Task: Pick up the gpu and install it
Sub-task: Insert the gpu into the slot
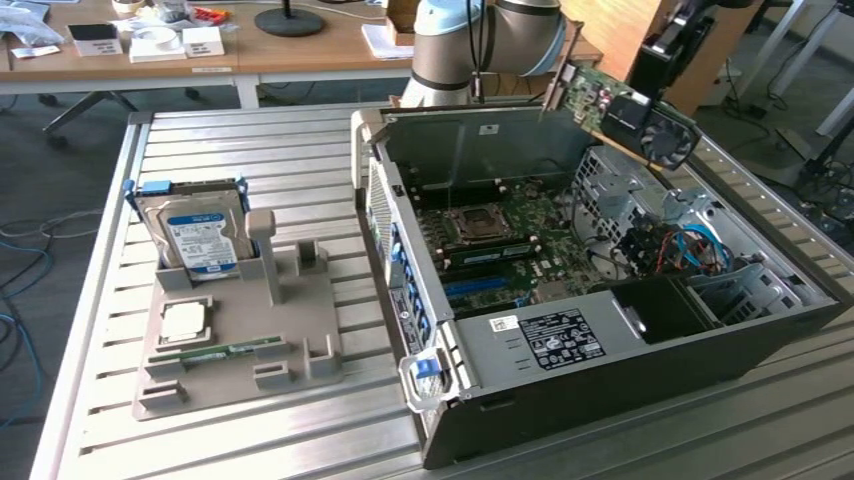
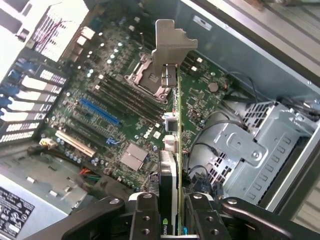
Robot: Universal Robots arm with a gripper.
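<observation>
My gripper is shut on the gpu, a green card with a black fan and a silver end bracket. It hangs tilted in the air over the far right corner of the open computer case. In the wrist view the gpu is edge-on between my two fingers, with its bracket pointing away from me. It hovers above the motherboard, clear of the blue slot and the white slot.
At the exterior view's left, a grey holder tray carries a blue-labelled hard drive, a processor and a memory stick. Inside the case are a drive cage, cables and a power supply. A wooden desk stands behind.
</observation>
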